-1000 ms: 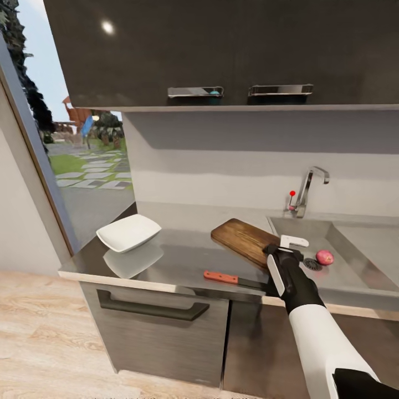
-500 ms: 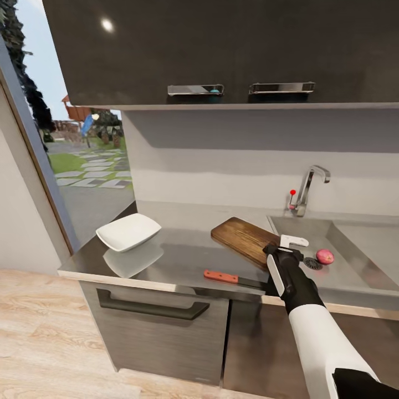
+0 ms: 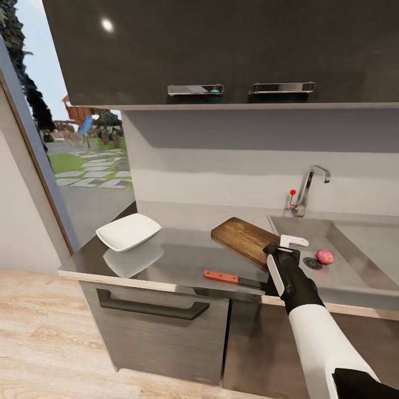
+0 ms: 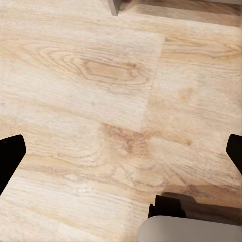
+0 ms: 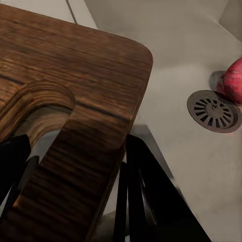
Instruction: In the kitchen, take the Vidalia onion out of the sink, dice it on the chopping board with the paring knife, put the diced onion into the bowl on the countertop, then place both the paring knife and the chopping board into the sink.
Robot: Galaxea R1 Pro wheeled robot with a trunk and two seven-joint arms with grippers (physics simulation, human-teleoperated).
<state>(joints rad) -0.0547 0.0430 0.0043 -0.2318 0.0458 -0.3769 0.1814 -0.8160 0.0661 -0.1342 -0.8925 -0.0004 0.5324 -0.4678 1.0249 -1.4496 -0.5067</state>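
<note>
We judge the task barely begun. The round reddish onion (image 3: 325, 256) lies whole in the grey steel sink (image 3: 354, 266), beside its drain. Our right gripper (image 3: 277, 252) has its dark fingers (image 5: 146, 186) closed on the slot-handled end of the dark brown wooden chopping board (image 3: 244, 239), at the sink's rim. The orange-handled paring knife (image 3: 220, 276) and the white squarish bowl (image 3: 128, 231) sit farther from the sink; dicing, transfer and clean-up remain. Our left gripper (image 4: 121, 151) hangs wide apart, empty.
</note>
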